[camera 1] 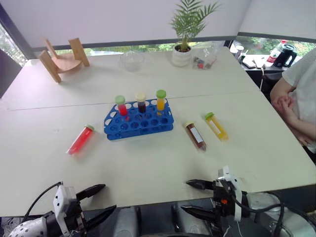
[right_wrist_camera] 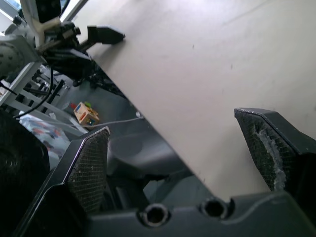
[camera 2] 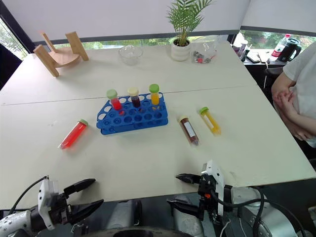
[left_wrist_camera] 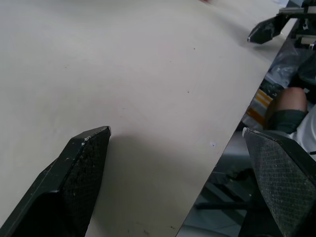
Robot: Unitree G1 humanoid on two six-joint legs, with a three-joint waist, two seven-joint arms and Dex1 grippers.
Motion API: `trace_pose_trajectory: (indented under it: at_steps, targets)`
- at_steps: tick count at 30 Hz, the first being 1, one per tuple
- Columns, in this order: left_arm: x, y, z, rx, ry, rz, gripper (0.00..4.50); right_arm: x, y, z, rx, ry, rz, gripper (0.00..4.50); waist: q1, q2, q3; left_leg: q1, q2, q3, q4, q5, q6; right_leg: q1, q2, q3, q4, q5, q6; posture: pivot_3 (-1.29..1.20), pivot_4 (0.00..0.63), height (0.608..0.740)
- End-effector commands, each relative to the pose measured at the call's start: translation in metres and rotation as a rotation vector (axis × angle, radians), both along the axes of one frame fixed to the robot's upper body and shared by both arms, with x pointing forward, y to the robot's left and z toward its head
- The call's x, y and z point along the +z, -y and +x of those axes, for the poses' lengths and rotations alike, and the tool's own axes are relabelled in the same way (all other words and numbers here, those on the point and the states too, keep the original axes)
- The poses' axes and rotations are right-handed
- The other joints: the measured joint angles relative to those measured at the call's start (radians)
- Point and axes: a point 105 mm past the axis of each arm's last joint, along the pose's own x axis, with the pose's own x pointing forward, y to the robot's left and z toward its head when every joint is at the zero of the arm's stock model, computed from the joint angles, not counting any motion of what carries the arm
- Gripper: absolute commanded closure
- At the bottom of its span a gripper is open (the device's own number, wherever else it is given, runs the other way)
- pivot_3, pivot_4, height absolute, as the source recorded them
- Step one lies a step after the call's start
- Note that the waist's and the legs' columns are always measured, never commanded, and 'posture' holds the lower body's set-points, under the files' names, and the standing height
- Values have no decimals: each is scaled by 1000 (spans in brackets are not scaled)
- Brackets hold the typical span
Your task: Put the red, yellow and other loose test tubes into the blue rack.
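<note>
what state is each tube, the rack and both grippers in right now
red tube: lying on table, left of rack
brown tube: lying, right of rack
yellow tube: lying, furthest right
blue rack: upright, three capped tubes in back row
left gripper: open, empty
right gripper: open, empty

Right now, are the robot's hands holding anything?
Left gripper: open, empty.
Right gripper: open, empty.

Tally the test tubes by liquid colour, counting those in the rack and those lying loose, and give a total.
Red: 2, one in the blue rack at, one loose at.
Yellow: 2, racked, loose.
Dark brown: 2, racked, loose.
Total: 6
</note>
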Motion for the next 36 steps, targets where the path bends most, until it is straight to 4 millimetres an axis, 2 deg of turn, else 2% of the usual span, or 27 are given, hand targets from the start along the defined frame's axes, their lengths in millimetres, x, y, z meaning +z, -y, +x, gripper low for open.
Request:
trace_pose_trajectory:
  at_steps: [1,7,14,19,21,23,25,28,29,30,31,33,34,35,36]
  targets:
    - [-28,-22,-8,115,-125,28,74,17,-7,2,15,38,22,0,0,1,0,3,0,-1,0,0,0,3,0,0,0,0,0,0,150,740]
    - [-33,-10,1,134,-80,35,74,26,-12,13,0,59,16,0,4,7,-2,5,1,-4,0,-3,-4,5,-4,1,-2,-1,-1,0,150,740]
    - [-36,-5,6,130,-69,34,74,27,-10,19,-24,65,5,0,5,8,-2,5,1,-3,-1,-3,-4,5,-8,1,-3,-1,-1,0,150,740]
    - [-39,-11,17,118,-27,130,74,25,-4,22,-42,69,-5,0,7,10,-2,4,1,-3,-1,-3,-4,5,-8,1,-3,-1,-1,0,150,740]
    - [-35,-16,22,130,-32,82,74,25,-2,22,-35,70,-5,0,6,10,-2,4,1,-3,-1,-3,-4,5,-8,1,-4,-1,-1,0,150,740]
    - [-35,-10,25,105,-32,57,74,26,0,23,-39,75,-11,0,4,10,-2,4,1,-3,-2,-3,-4,5,-8,1,-4,-1,-1,0,150,740]
    - [-37,-4,29,65,-27,98,74,28,5,23,-37,70,-42,0,4,10,-1,4,1,-3,-2,-3,-5,5,-9,1,-4,-1,-1,0,150,740]
    - [-39,-19,45,32,-1,276,74,35,14,18,13,4,-126,0,10,12,-1,4,-1,-2,-2,-3,-5,5,-15,-1,-4,-1,-1,0,150,740]
    - [-35,-28,55,43,8,319,74,41,18,17,35,-24,-151,0,10,12,-1,4,-1,-1,-3,-3,-5,5,-16,-1,-5,-1,-1,0,150,740]
    - [-19,-36,74,70,9,276,74,60,26,23,46,-62,-131,0,10,13,-1,4,-1,0,-3,-3,-5,5,-16,-1,-5,-1,-1,0,150,740]
    - [6,-40,95,53,37,232,74,96,37,45,8,-21,-94,0,9,14,2,4,-1,0,-3,-3,-5,5,-16,-1,-5,-1,-1,0,150,740]
    - [57,-26,119,-111,101,189,74,163,62,80,-84,88,-103,0,1,17,22,4,-1,-2,0,-3,-5,4,-16,-4,-6,-1,-1,0,150,740]
    - [72,-17,124,-178,115,196,74,179,73,93,-142,125,-151,0,-1,23,31,0,-2,-3,2,-3,-5,-2,-15,-7,-7,0,-2,0,150,740]
    - [82,-8,126,-224,113,202,74,184,82,105,-197,149,-233,0,2,24,32,-8,-5,-5,0,-3,-5,-7,-16,-16,-18,2,-7,0,150,740]
    - [92,0,129,-252,119,202,74,184,91,119,-259,175,-310,0,4,18,29,-16,-4,-10,-7,-2,-5,-12,-17,-25,-32,7,-14,0,150,740]
